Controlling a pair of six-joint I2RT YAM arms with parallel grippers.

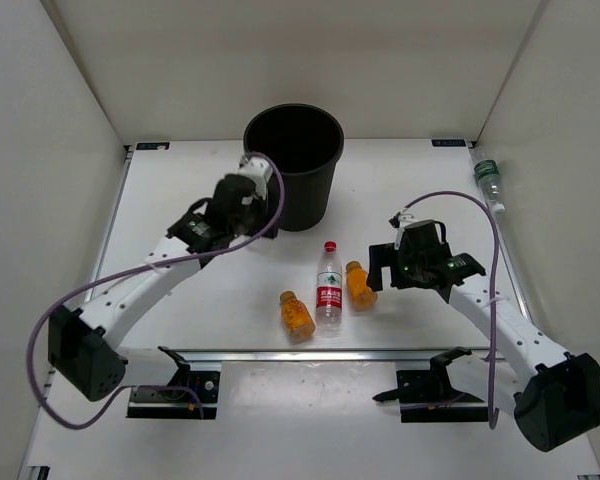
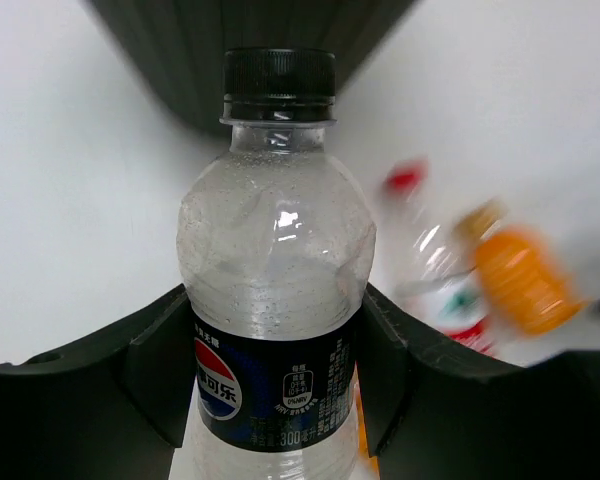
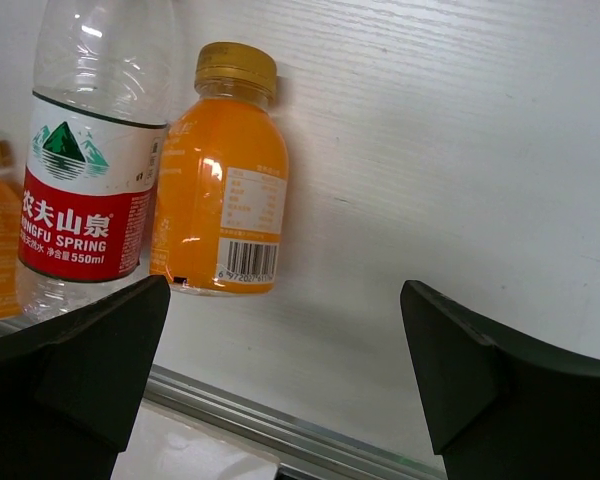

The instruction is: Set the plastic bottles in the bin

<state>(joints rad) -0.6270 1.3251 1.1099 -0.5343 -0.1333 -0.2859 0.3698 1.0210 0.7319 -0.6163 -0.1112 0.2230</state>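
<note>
My left gripper (image 1: 243,197) is shut on the clear dark-capped bottle (image 2: 275,260) and holds it raised, close beside the near-left wall of the black bin (image 1: 292,160). In the left wrist view the bin (image 2: 240,50) is just behind the cap. My right gripper (image 1: 385,262) is open and empty, low over the table, right of an orange bottle (image 1: 360,284). In its wrist view that orange bottle (image 3: 225,180) lies beyond the fingertips, nearer the left finger. The red-capped bottle (image 1: 328,288) and a second orange bottle (image 1: 297,313) lie at centre front. The green-labelled bottle (image 1: 488,180) lies at the far right.
A metal rail (image 1: 310,353) runs along the table's near edge, in front of the bottles. White walls close in the table at the left, back and right. The right arm's purple cable (image 1: 480,215) loops above it.
</note>
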